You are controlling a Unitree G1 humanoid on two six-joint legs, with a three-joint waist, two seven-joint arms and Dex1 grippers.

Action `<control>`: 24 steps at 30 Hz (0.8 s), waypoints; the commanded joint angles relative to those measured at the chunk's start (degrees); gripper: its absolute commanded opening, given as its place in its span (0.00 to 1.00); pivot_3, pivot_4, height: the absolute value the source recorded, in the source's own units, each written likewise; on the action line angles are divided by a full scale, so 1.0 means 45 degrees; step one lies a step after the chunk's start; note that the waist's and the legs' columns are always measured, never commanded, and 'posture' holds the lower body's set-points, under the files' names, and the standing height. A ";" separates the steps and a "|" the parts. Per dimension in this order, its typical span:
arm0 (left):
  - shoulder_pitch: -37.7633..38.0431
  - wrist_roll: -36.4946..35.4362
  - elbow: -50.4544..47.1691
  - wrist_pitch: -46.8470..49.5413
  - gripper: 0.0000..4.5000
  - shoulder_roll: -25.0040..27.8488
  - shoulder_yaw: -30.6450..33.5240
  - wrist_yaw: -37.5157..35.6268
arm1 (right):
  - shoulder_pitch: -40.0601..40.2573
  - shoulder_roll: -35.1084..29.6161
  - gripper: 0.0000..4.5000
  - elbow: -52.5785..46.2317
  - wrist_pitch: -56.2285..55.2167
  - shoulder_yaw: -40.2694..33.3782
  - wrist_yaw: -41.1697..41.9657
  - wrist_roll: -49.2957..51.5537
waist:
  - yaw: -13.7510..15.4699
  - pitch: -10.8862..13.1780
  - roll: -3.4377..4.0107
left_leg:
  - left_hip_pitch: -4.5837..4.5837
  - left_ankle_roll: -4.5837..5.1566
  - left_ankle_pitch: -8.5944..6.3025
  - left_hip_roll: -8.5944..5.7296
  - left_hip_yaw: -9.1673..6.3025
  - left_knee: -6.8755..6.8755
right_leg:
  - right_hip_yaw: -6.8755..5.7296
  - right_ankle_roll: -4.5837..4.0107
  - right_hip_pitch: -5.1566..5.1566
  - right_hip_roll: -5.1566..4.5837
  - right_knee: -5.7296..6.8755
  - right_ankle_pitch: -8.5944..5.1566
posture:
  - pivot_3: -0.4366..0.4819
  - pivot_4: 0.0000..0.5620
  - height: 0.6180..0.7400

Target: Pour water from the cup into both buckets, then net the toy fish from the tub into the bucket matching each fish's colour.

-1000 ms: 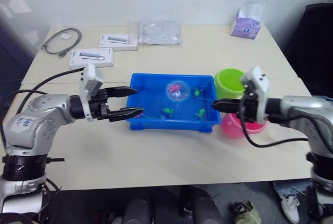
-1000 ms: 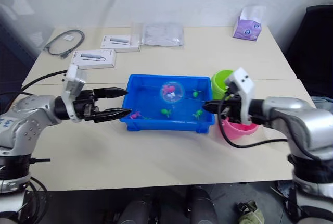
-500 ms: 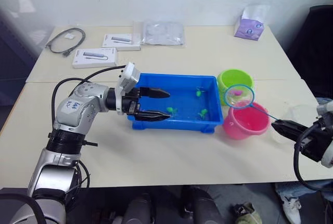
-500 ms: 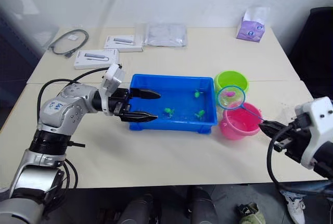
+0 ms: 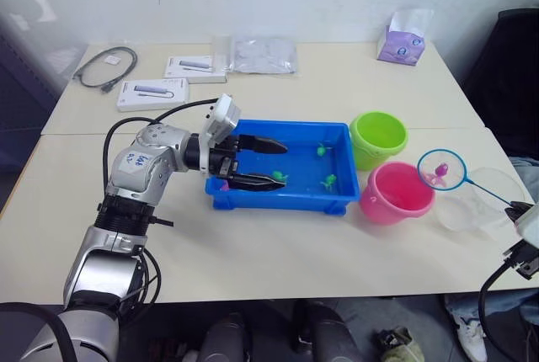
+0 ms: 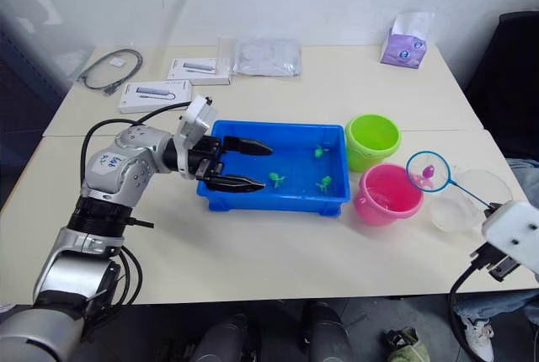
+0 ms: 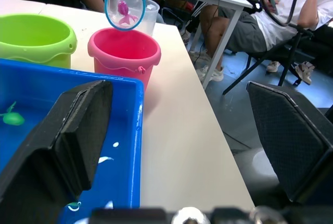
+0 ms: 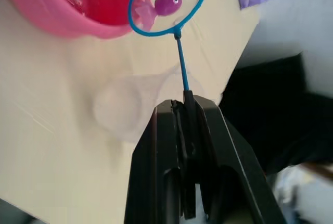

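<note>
The right wrist view shows the right gripper [image 8: 187, 130] closed on the thin handle of the net [image 8: 167, 3], and a pink fish [image 8: 167, 4] lying in its round blue hoop, just beside the pink bucket [image 5: 396, 193]. The head views show the left gripper [image 5: 265, 162] with fingers spread over the shallow blue tub [image 5: 286, 198], where green fish [image 5: 325, 183] float. The clear plastic cup [image 5: 480, 200] stands beside the pink bucket, the lime green bucket [image 5: 378, 137] behind it

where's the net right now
In the left eye view the net hangs on the robot's right, a pink fish in its hoop, just right of the pink bucket and beside the clear cup; the right gripper holds its handle.
</note>
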 commanded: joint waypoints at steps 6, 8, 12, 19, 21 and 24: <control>-0.0320 0.0110 0.0052 -0.0110 0.98 0.0027 0.0209 -0.0186 | -0.0257 -0.1224 0.00 0.2509 -0.8153 -0.1213 -0.1009 -0.3901 | 0.0002 0.0000 -0.0001 | -0.0001 0.0000 0.0000 0.0005 0.0000 0.0005 | 0.0006 -0.0001 0.0000 -0.0002 -0.0008 -0.0001 | 0.48 0.27 1.00; -0.0310 0.0120 0.0031 -0.0100 0.98 0.0056 0.0233 -0.0190 | -0.0605 -0.1509 0.00 0.3116 -0.8758 -0.1565 -0.0927 -0.3941 | 0.0010 0.0001 -0.0001 | -0.0002 0.0000 0.0000 0.0006 -0.0004 0.0006 | 0.0003 -0.0001 0.0001 -0.0002 -0.0007 -0.0001 | 0.48 0.27 1.00; -0.0344 0.0088 -0.0027 0.0004 0.98 0.0084 0.0323 -0.0117 | -0.1055 -0.1755 0.00 0.3705 -0.9406 -0.1712 -0.0476 -0.3665 | 0.0007 0.0001 -0.0001 | -0.0004 0.0000 0.0000 0.0008 -0.0004 0.0014 | 0.0003 -0.0002 0.0003 -0.0004 -0.0005 -0.0001 | 0.48 0.27 1.00; -0.0002 0.0068 -0.0270 0.0114 0.98 0.0211 0.0525 0.0298 | -0.2272 -0.2180 0.00 0.4287 -0.9762 -0.1189 -0.0211 -0.3324 | -0.0013 0.0001 -0.0001 | 0.0000 0.0000 0.0001 0.0017 -0.0008 0.0018 | 0.0000 -0.0010 0.0004 -0.0003 0.0001 -0.0005 | 0.48 0.27 1.00; 0.0223 0.0026 -0.0509 0.0220 0.98 0.0348 0.0609 0.0420 | -0.2590 -0.2326 0.00 0.4609 -0.9604 -0.1006 -0.0087 -0.3090 | -0.0015 0.0000 0.0000 | -0.0002 0.0000 0.0000 0.0019 -0.0009 0.0018 | -0.0001 -0.0011 0.0004 -0.0002 0.0010 -0.0005 | 0.48 0.27 1.00; 0.0628 0.0025 -0.0794 0.0443 0.98 0.0741 0.0808 0.0571 | -0.3905 -0.2379 0.00 0.4226 -0.6825 0.0129 0.0478 -0.0680 | -0.0021 0.0001 0.0000 | -0.0001 0.0001 0.0001 0.0022 -0.0010 0.0018 | -0.0002 -0.0012 0.0005 -0.0003 0.0018 -0.0004 | 0.48 0.27 1.00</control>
